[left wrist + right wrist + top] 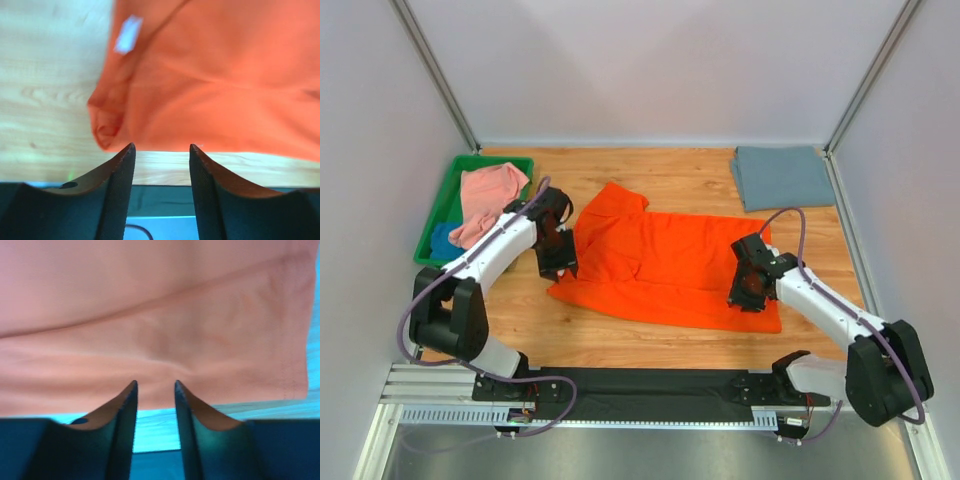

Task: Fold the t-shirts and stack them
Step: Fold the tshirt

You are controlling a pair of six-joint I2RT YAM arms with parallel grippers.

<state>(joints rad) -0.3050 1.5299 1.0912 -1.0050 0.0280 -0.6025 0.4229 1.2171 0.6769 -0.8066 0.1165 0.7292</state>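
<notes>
Low in the overhead frame, the left gripper (559, 266) and right gripper (741, 298) sit at opposite ends of the orange t-shirt (660, 265), which lies spread across the middle of the wooden table (670, 172). Both wrist views show the fingers parted with nothing between them. The left pair (161, 146) hangs just short of the shirt's bunched left corner. The right pair (155, 382) has its tips at the stitched hem.

The step in hand looks like taking the far edge for a fold. It would go best if each gripper pinched one layer right at the edge and both lifted evenly, so the cloth carries over flat.

The shirt is not flat: a ridge runs through its centre, the left corner is rolled under, and a white label (128, 34) shows.

Farther back, a grey-blue t-shirt (780, 175) lies folded at upper right. At upper left, a pink t-shirt (488, 195) drapes over a green tray (496, 159) above a blue t-shirt (445, 240).
</notes>
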